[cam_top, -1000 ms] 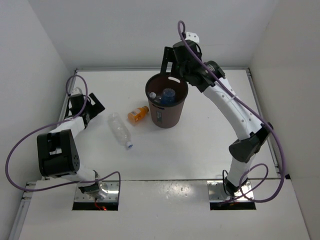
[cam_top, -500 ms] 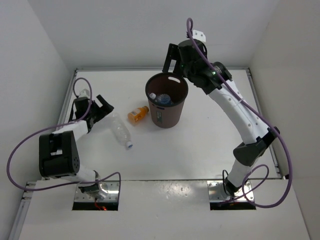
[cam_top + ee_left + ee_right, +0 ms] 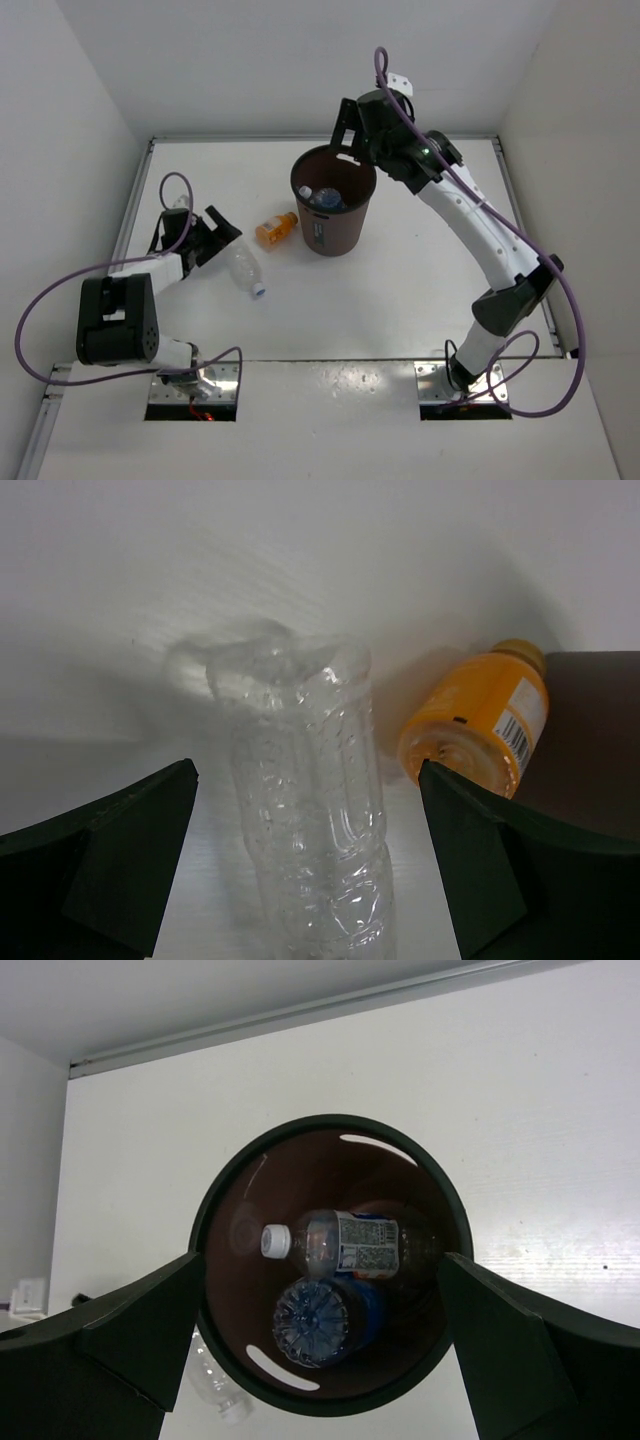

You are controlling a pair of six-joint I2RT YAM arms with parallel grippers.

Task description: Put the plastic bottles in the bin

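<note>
A plain clear bottle [image 3: 241,262] lies on the table left of the bin [image 3: 352,226]. My left gripper [image 3: 220,238] is open at the bottle's upper-left end. In the left wrist view the clear bottle [image 3: 312,820] lies in the gap of the left gripper [image 3: 306,776], and neither finger touches it. Between it and the bin lies the orange bottle [image 3: 276,229], seen again [image 3: 478,730] against the bin's wall [image 3: 590,750]. My right gripper [image 3: 348,124] hangs open and holds nothing above the bin's far rim. Inside the bin [image 3: 215,1210] lie a white-labelled bottle [image 3: 352,1243] and a blue one [image 3: 322,1322].
White walls close the table on the left, back and right. The left arm's purple cable [image 3: 60,290] loops out toward the left wall. The right arm [image 3: 470,225] reaches across the right half of the table to the bin.
My left gripper has moved right and nearer, from beside the left wall to the clear bottle's end. My right gripper has barely moved above the bin.
</note>
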